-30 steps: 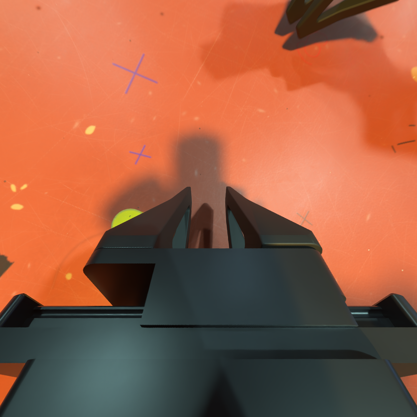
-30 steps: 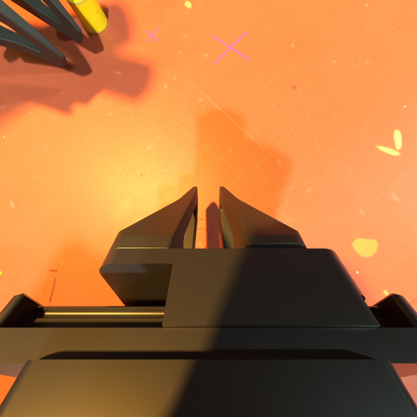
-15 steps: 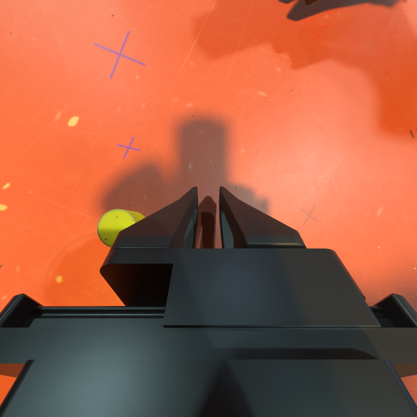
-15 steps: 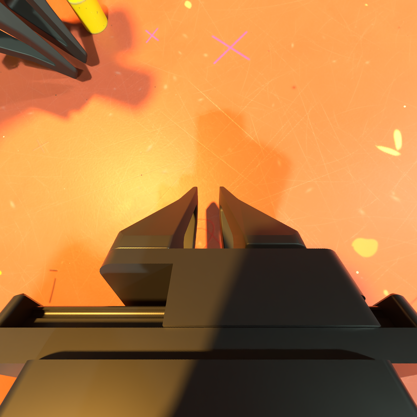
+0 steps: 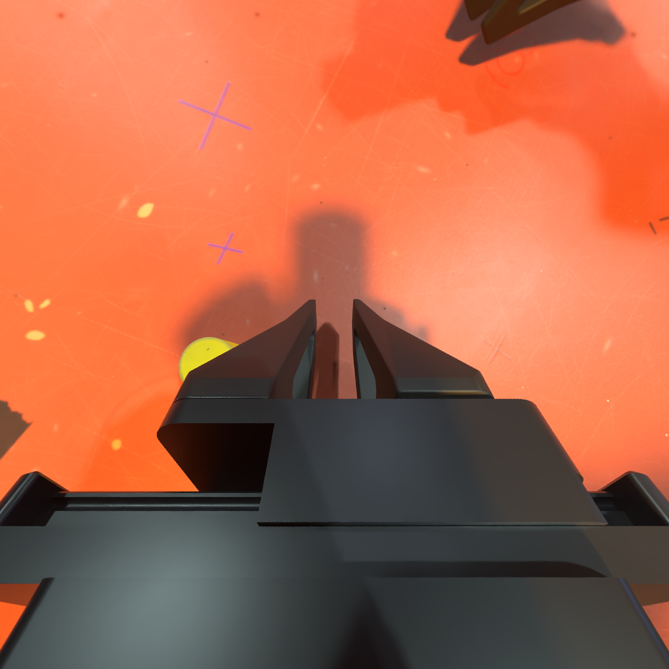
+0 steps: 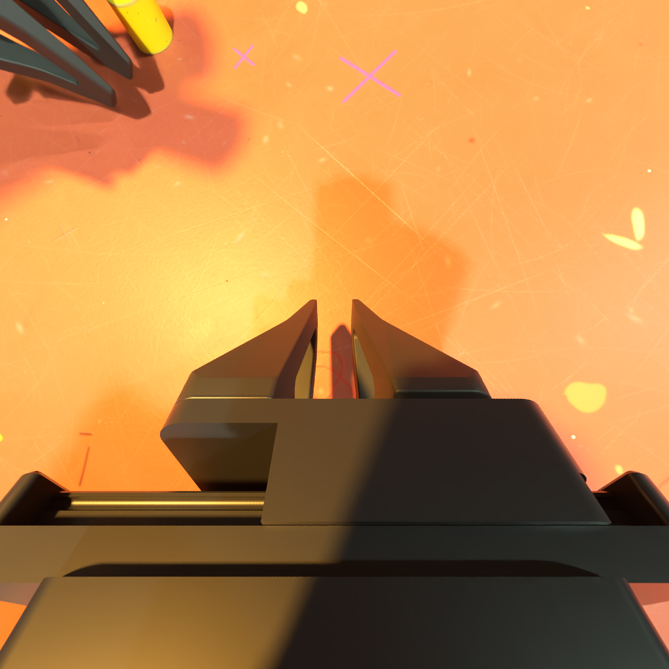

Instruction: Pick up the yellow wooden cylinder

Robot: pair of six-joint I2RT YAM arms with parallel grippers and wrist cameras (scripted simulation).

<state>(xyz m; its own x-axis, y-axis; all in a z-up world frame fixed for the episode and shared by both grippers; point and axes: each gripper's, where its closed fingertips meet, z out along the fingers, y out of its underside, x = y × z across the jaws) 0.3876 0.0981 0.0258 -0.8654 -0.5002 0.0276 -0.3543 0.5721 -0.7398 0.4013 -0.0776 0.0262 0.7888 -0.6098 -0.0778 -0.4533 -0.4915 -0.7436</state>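
While the yellow cylinder (image 5: 202, 356) lies on the orange table (image 5: 470, 253), just left of the left gripper (image 5: 334, 304), nothing is grasped. Both grippers are nearly closed and empty; the right gripper (image 6: 334, 304) hangs well apart. Alignment, opening, grasp and lift remain.

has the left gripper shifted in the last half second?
Yes. In the left wrist view the large purple cross sits lower and further right than before, and the yellow wooden cylinder shows less beside the left gripper, whose jaws stand nearly closed.
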